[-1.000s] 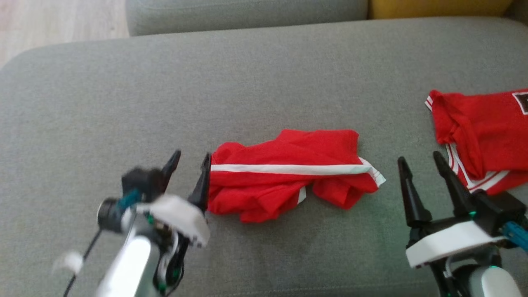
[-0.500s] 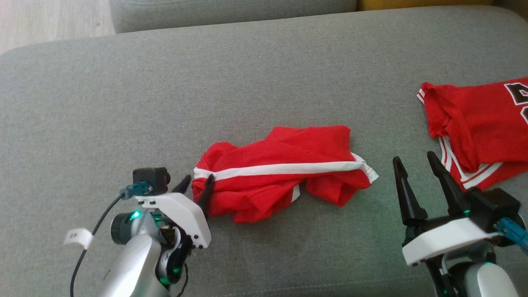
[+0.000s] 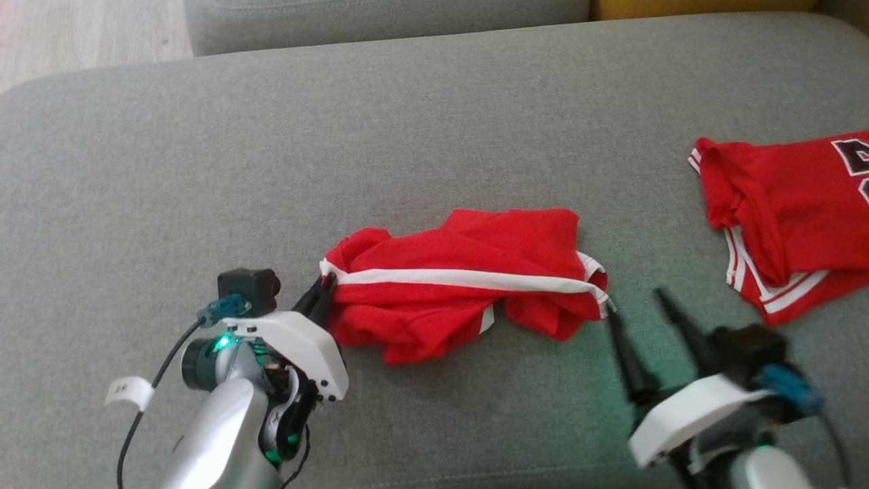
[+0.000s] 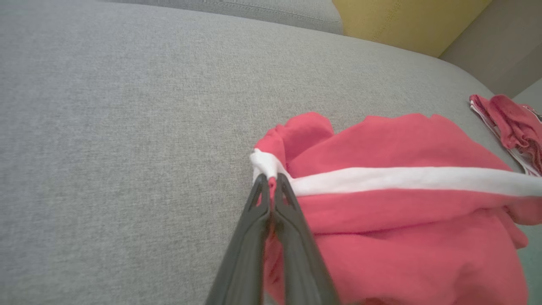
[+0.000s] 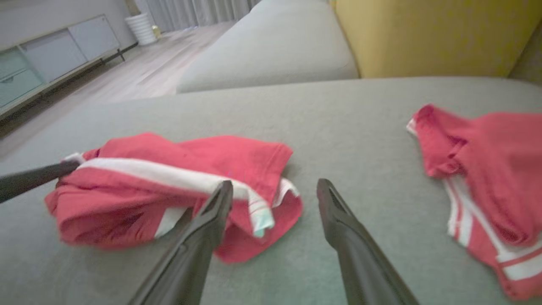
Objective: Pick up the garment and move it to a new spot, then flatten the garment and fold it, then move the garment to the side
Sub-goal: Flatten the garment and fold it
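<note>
Where the crumpled red garment (image 3: 468, 292) bunches up at its left end, the left gripper (image 3: 324, 285) has its jaws pinched tight on the fabric. The left wrist view shows the left gripper (image 4: 269, 180) nipping the cloth right at the end of the white stripe (image 4: 402, 180). The garment lies near the middle of the grey sofa seat (image 3: 407, 122). Its long axis runs left to right across the robot's front, and the stripe follows that line from the held end to the free one.

At the free right end the right gripper (image 3: 633, 303) is blurred in the head view, with its jaws spread wide and nothing between them. In the right wrist view the right gripper (image 5: 275, 183) points at the striped hem corner: one finger overlaps the hem and the other stands over bare seat. I cannot tell whether either one touches cloth.

The next move likely turns on that corner. The right arm is plainly the nearer one, and the hem lies just ahead and slightly to the left of its jaws, so a short reach should straddle it. With both ends held, the garment could be lifted along its length.

Further right, well apart, lies a second red jersey (image 3: 781, 204) with white trim, which should be left alone.
</note>
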You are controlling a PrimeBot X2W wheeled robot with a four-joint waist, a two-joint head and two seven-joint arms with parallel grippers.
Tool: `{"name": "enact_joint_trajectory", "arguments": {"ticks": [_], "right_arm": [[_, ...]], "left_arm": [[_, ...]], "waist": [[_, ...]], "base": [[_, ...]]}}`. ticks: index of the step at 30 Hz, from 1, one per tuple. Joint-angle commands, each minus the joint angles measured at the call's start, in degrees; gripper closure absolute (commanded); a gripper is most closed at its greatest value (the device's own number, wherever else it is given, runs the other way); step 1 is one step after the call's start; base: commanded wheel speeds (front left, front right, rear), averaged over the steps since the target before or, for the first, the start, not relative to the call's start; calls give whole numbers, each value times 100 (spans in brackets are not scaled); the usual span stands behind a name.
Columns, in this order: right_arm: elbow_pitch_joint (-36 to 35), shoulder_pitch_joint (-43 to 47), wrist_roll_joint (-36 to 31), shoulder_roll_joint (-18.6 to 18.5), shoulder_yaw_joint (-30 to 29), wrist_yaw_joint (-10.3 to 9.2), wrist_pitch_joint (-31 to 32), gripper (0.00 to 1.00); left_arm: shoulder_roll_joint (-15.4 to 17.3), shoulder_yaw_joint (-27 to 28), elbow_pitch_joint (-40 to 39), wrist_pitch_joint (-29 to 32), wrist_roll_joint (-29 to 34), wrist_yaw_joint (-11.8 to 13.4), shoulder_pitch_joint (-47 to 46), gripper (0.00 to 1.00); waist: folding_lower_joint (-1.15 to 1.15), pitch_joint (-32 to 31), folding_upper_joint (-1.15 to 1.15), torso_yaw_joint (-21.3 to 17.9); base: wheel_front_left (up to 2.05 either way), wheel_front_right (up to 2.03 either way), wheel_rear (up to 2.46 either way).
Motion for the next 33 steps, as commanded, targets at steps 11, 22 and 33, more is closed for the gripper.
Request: {"name": "enact_joint_trajectory", "arguments": {"ticks": [11, 22, 33], "right_arm": [[1050, -678, -3, -125, 532, 39, -188, 0], [1335, -1259, 201, -241, 447, 39, -593, 100], [-499, -1961, -51, -733, 21, 39, -641, 100]], "left_arm": [[101, 93, -341, -157, 15, 23, -276, 100], [164, 98, -723, -377, 34, 35, -335, 100], [523, 202, -2021, -455, 309, 155, -776, 100]], "waist": [[0, 84, 0, 108], [0, 59, 0, 258], [0, -235, 0, 198]], "base": [[0, 0, 0], [0, 0, 0], [0, 0, 0]]}}
